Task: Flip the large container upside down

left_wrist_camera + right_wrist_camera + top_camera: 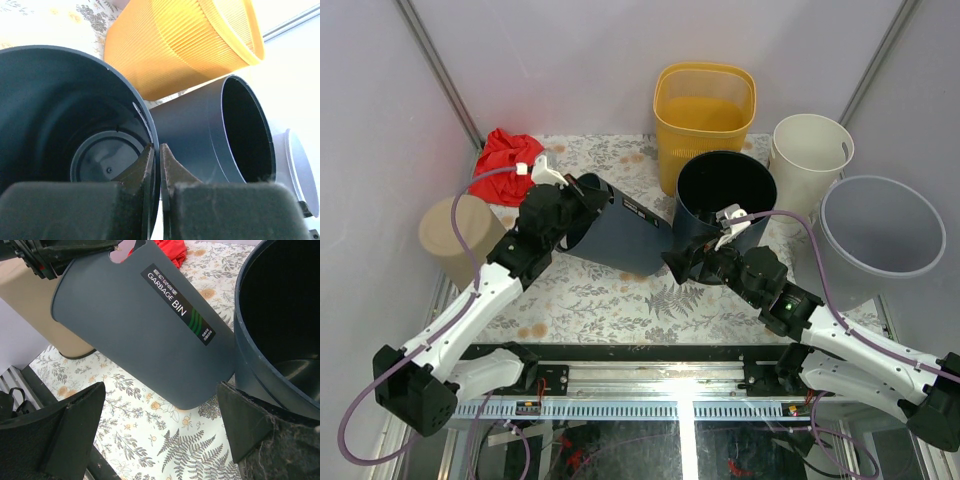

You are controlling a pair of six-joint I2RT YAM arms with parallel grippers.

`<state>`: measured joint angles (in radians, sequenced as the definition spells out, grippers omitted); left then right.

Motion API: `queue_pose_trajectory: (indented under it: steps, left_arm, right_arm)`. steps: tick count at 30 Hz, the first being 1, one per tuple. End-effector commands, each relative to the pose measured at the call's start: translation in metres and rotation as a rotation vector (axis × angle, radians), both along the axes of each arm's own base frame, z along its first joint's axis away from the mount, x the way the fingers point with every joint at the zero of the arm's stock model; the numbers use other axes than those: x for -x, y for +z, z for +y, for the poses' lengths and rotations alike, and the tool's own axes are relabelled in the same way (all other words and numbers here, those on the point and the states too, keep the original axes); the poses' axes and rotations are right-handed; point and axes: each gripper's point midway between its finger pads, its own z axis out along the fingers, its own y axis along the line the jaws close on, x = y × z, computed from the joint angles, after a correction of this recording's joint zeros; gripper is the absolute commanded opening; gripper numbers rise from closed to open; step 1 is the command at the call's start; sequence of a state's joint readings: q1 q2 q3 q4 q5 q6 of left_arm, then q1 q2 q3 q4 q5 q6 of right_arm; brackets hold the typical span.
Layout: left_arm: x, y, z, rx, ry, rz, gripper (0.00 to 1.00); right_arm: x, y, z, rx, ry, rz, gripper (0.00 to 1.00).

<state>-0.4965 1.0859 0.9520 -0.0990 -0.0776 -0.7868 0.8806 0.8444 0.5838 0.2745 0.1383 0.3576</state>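
The large container, a dark grey bin [620, 235] labelled GARBAGE BIN [145, 325], lies tilted on its side on the floral table. Its mouth points up-left and its base sits toward the middle. My left gripper [582, 190] is shut on the bin's rim [155, 147], one finger inside the mouth and one outside. The wrist view looks down into the bin's interior [75, 125]. My right gripper [672, 262] stands open just short of the bin's base [160, 390], with nothing between its fingers and floral cloth below.
A black round bin [725, 195] stands upright right beside the grey bin's base and close to my right fingers. Behind it are a yellow ribbed basket [705, 110] and a cream bin [810, 155], and to its right a translucent grey bin [880, 235]. A tan bin [460, 235] and a red cloth [505, 160] sit at left.
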Motion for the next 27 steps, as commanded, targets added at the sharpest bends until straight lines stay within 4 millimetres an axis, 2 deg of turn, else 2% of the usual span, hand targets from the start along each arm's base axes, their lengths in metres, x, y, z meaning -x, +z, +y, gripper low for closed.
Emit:
queue_pose_trajectory:
  steps: [1, 4, 6, 8, 10, 21, 27]
  left_arm:
    - [0.002, 0.035, -0.009, 0.159, -0.028, -0.122, 0.0]
    - [-0.001, 0.025, -0.009, 0.156, -0.026, -0.107, 0.02]
    - [-0.005, 0.016, -0.009, 0.143, -0.023, -0.076, 0.1]
    - [-0.008, 0.005, -0.007, 0.107, -0.014, -0.039, 0.21]
    - [-0.011, -0.004, -0.003, 0.065, 0.008, -0.016, 0.25]
    - [-0.02, -0.016, 0.042, -0.2, 0.179, 0.035, 0.36]
    - [-0.024, -0.039, 0.056, -0.323, 0.223, 0.106, 0.36]
  right_arm:
    - [-0.006, 0.015, -0.001, -0.047, -0.02, -0.038, 1.0]
    - [-0.007, 0.013, 0.001, -0.042, -0.018, -0.035, 1.0]
    - [-0.008, 0.012, 0.001, -0.037, -0.019, -0.032, 1.0]
    - [-0.008, 0.011, 0.002, -0.034, -0.019, -0.031, 0.99]
    - [-0.008, 0.01, 0.002, -0.035, -0.02, -0.03, 1.0]
    - [-0.01, 0.005, 0.007, -0.024, -0.01, -0.015, 0.99]
    - [-0.01, 0.003, 0.008, -0.023, -0.007, -0.012, 0.99]
